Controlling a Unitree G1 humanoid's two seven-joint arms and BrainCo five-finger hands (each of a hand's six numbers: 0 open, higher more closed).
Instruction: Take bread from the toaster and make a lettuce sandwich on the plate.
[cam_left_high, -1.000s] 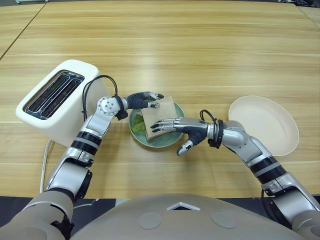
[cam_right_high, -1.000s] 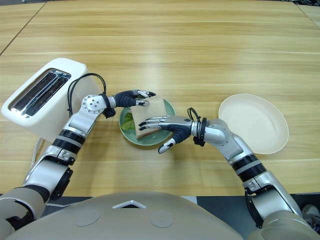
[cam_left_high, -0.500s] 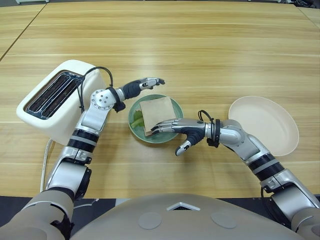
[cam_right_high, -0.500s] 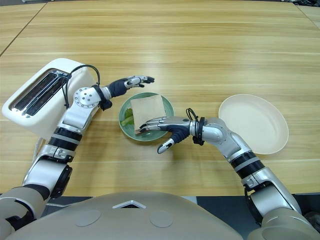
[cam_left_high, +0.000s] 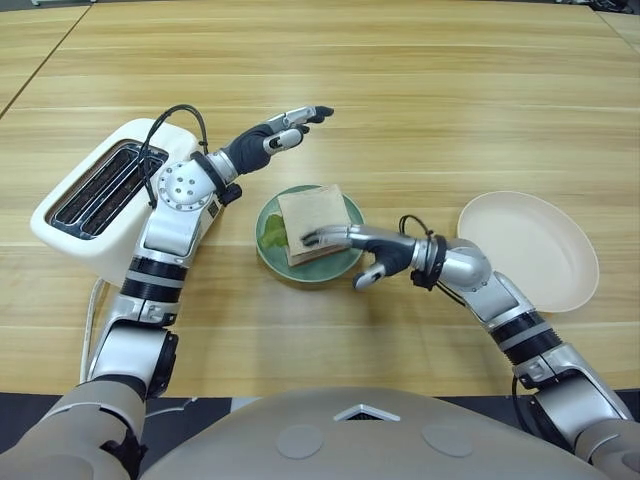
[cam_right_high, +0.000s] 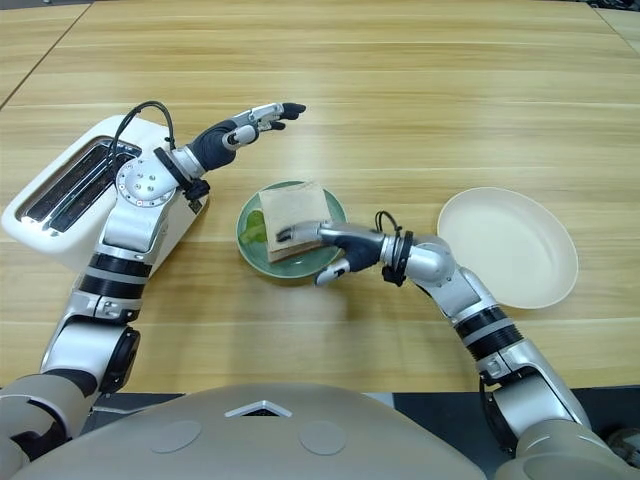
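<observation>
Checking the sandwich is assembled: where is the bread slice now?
The bread slice lies on the green plate, over the lettuce, between the toaster at left and the cream plate at right, with the right hand above it.

No readable text, label or number shows on anything here

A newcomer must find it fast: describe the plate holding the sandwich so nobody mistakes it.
Start at the white toaster on the robot's left; just to its right sits the small green plate, with the right hand above the bread on it. Unlike the larger, bare cream dish farther right, it is green and carries bread over lettuce.
</observation>
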